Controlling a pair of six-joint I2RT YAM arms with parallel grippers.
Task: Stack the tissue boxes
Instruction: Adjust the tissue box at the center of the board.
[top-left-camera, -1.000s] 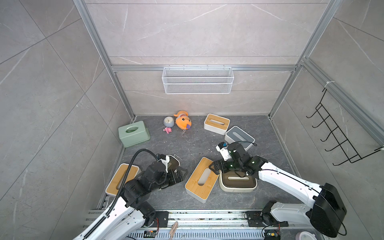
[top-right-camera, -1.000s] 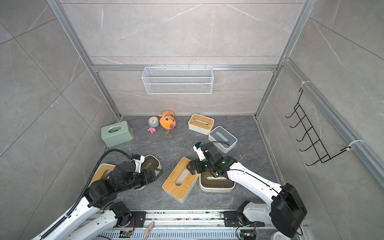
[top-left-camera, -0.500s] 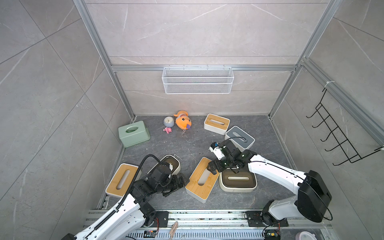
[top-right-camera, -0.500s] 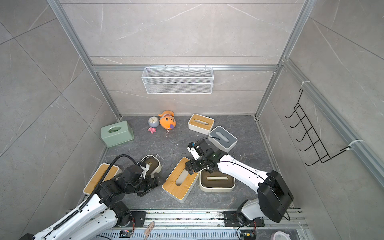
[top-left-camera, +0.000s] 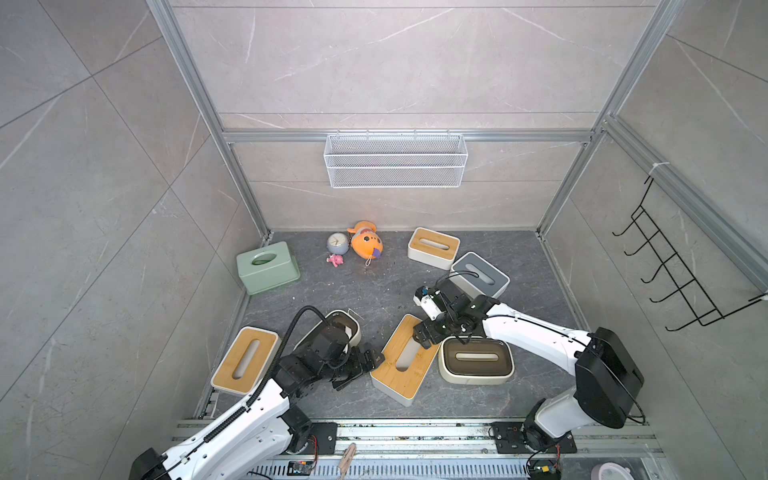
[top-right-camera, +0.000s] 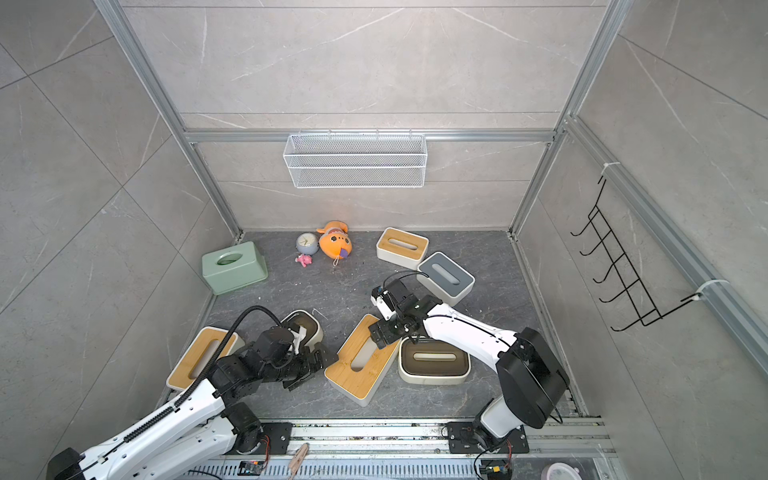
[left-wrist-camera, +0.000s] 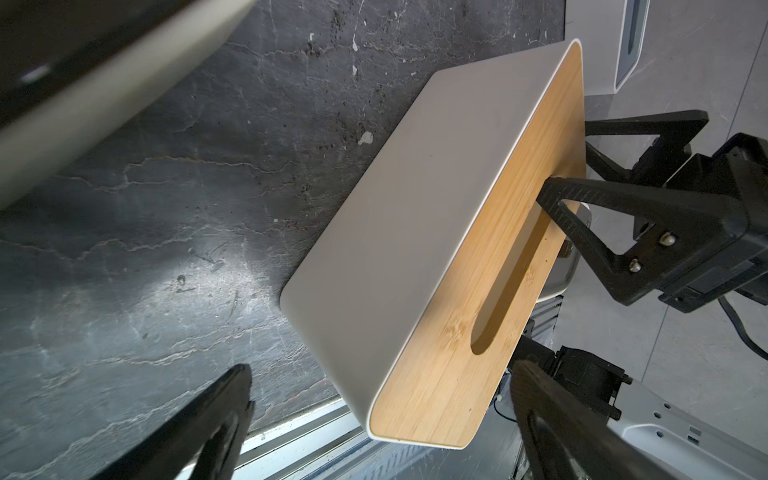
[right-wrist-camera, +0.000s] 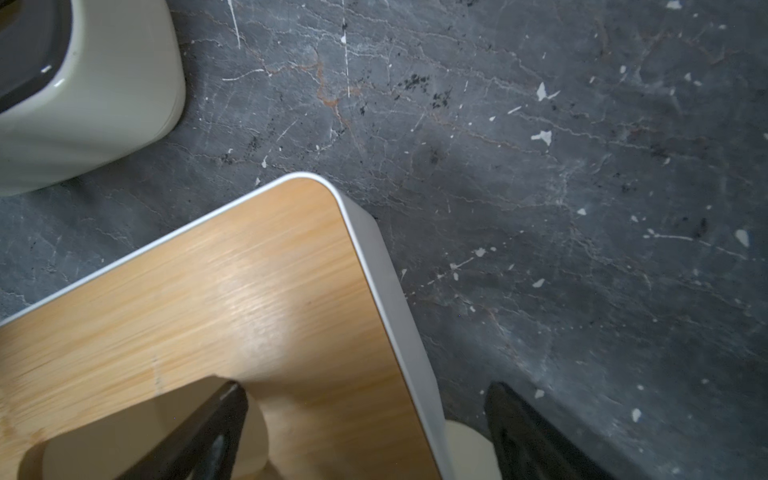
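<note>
No stack yet, I'd say: the near-left bamboo-lid box is sitting alone. The L gripper is hovering empty, jaws wide apart, just beside the left side of the centre bamboo-lid box. The R gripper is straddling that box's far-right lid edge, one finger in the slot, the other outside the wall, jaws apart, not pinching. Step in hand: prob. the pick. Next: R pinches firm, lifts level, clears the cream brown-lid box just to the right.

Grey tiled walls enclose a dark marbled floor.
</note>
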